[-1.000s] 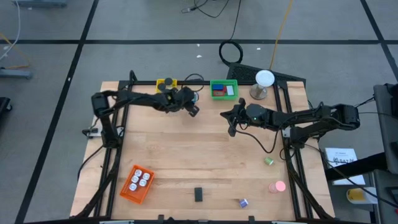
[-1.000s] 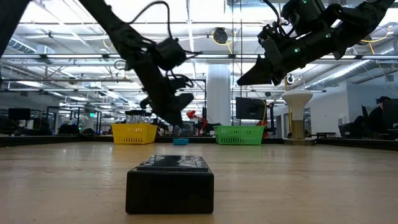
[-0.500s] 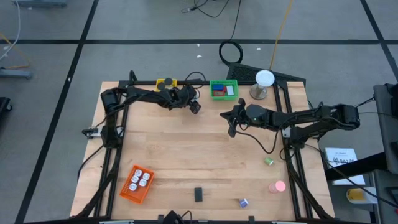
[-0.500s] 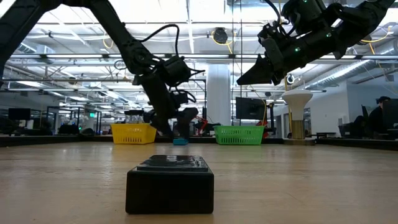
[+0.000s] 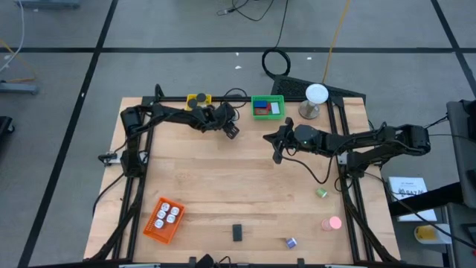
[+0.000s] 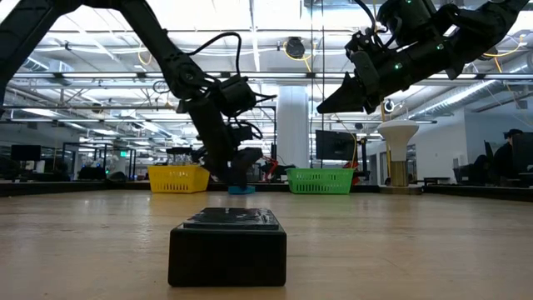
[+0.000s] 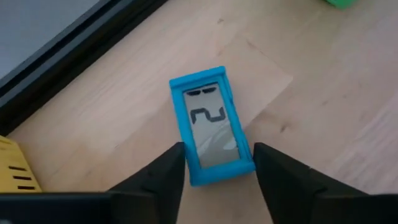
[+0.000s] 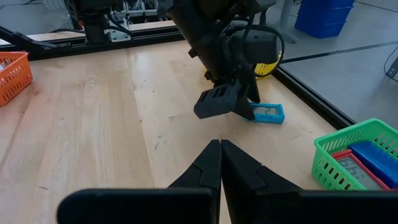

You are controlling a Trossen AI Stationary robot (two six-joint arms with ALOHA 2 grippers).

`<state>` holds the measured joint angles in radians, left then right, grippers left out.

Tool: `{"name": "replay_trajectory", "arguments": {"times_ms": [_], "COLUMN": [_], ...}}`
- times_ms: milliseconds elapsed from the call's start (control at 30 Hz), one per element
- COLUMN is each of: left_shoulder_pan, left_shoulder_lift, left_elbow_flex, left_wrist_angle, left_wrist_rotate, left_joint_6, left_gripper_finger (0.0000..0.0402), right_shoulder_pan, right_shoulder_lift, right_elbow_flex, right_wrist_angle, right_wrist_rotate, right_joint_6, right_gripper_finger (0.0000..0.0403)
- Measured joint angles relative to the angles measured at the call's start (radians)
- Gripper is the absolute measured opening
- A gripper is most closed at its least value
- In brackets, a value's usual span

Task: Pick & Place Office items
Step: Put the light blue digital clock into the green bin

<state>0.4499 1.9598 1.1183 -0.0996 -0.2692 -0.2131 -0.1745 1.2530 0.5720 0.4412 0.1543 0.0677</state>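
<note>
Wooden table, far edge: blue block flat between yellow basket and green basket. Left gripper straddling one end, fingers apart, not squeezing yet. Could pinch crooked and flick away. Right gripper shut, waiting mid-table.

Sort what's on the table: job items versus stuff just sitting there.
Job items: cyan piece between the left gripper fingers, black block, pink round piece, green clip, purple clip.
Just there: white flat-topped piece, baskets: yellow, green, orange.
</note>
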Motion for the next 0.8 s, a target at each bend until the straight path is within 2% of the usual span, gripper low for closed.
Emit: {"name": "replay_trajectory", "arguments": {"times_ms": [400,667,733,800], "left_shoulder_pan": [-0.043,-0.130,-0.157,-0.180], "left_shoulder_lift": [-0.042,-0.094,-0.093,-0.093], "left_elbow_flex": [-0.001,-0.015,-0.016,-0.016], "left_wrist_angle": [-0.126,-0.138,-0.150,-0.145], "left_wrist_rotate": [0.000,0.070,0.056,-0.015], "left_joint_6": [0.091,0.227,0.230,0.190], "left_gripper_finger": [0.0109,0.0066,0.0057,0.0053], "right_shoulder_pan": [0.000,0.000,0.000,0.000], "right_shoulder_lift": [0.000,0.000,0.000,0.000], "right_elbow_flex": [0.000,0.000,0.000,0.000], "right_wrist_angle": [-0.002,-0.006,-0.006,-0.007], "right_wrist_rotate": [0.000,-0.001,-0.001,-0.002], "right_joint_6": [0.000,0.000,0.000,0.002], "right_gripper_finger": [0.0000,0.0000,0.0000,0.0000]}}
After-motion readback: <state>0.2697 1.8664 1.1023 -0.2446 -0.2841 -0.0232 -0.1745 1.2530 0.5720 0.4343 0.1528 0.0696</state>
